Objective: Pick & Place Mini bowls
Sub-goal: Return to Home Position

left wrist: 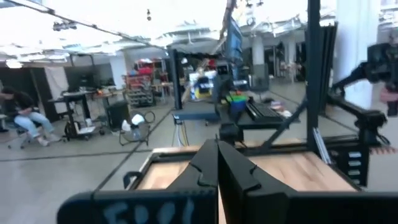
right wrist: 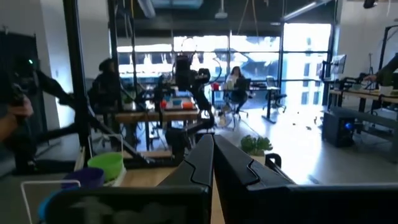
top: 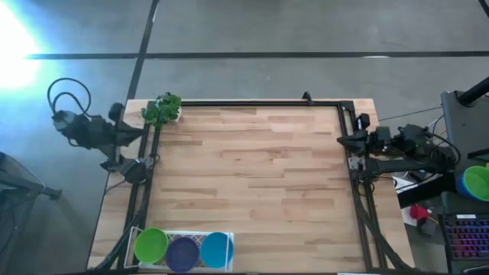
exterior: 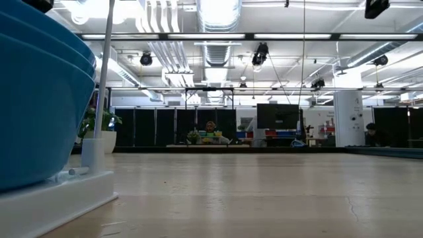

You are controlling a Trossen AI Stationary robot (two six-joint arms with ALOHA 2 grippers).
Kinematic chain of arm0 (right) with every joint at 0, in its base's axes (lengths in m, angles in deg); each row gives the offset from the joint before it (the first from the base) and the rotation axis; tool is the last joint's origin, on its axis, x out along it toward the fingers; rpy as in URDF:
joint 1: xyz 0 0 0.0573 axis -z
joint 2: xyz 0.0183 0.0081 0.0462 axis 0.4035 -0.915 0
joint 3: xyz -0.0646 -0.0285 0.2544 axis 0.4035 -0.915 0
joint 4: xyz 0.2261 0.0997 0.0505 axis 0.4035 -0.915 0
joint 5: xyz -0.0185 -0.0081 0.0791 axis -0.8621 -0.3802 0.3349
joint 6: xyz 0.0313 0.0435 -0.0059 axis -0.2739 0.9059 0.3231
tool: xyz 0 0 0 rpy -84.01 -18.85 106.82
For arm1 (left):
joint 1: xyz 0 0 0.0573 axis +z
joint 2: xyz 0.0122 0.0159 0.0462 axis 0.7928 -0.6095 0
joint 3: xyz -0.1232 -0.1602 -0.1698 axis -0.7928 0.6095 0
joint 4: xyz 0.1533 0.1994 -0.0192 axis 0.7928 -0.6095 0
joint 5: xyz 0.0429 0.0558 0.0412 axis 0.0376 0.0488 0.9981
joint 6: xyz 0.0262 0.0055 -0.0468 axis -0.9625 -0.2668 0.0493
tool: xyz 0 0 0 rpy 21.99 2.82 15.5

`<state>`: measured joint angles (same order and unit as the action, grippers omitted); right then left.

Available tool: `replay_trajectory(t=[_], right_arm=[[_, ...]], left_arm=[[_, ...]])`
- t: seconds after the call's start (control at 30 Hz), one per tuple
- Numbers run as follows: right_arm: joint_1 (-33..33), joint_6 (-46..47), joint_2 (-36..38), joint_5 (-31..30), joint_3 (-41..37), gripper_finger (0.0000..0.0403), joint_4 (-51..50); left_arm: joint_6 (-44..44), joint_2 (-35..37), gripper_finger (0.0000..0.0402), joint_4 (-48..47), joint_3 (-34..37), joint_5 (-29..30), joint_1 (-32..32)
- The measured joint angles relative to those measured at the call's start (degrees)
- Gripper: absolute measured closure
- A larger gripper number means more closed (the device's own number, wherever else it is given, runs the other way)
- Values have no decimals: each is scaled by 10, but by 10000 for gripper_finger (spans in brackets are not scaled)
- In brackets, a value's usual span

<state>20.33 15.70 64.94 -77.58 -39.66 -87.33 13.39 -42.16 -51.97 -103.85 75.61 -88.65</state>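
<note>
You have the small round plastic mini bowls (top: 182,252) side by side in the white wire-mesh tray (top: 231,244) at one left-hand corner of the light wooden worktop (top: 260,183). The leafy green toy plant (top: 161,109) stands at the other left-hand corner. The bright green bowl (top: 150,246) is nearest the worktop's left edge, the purple bowl (top: 182,253) is in the middle and touches both, and the blue bowl (top: 216,250) is on the right. From table height the blue one shows several nested rims. Your left pincer (left wrist: 217,149) sits at the left edge, dark fingers pressed together, holding nothing. Your right pincer (right wrist: 211,143) sits at the right edge, likewise closed and empty, well apart from the tray
</note>
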Motion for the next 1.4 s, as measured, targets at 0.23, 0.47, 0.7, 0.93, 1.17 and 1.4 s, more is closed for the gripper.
replay_trajectory(t=[0.23,0.47,0.7,0.93,1.17,1.4], right_arm=[[0,6,86,-24,-30,394,-2],[0,5,76,-63,-24,394,-27],[0,20,81,-65,-35,394,-34],[0,34,88,-76,-75,394,-17],[0,22,95,-76,-118,394,27],[0,20,95,-75,-170,394,84]], left_arm=[[-20,15,401,-19,-24,7,0],[-24,18,401,-25,-28,4,-1],[-23,19,401,-21,-20,8,-1],[-23,19,402,8,17,8,-1],[-27,19,402,60,68,8,-1],[-27,20,402,120,127,8,-1]])
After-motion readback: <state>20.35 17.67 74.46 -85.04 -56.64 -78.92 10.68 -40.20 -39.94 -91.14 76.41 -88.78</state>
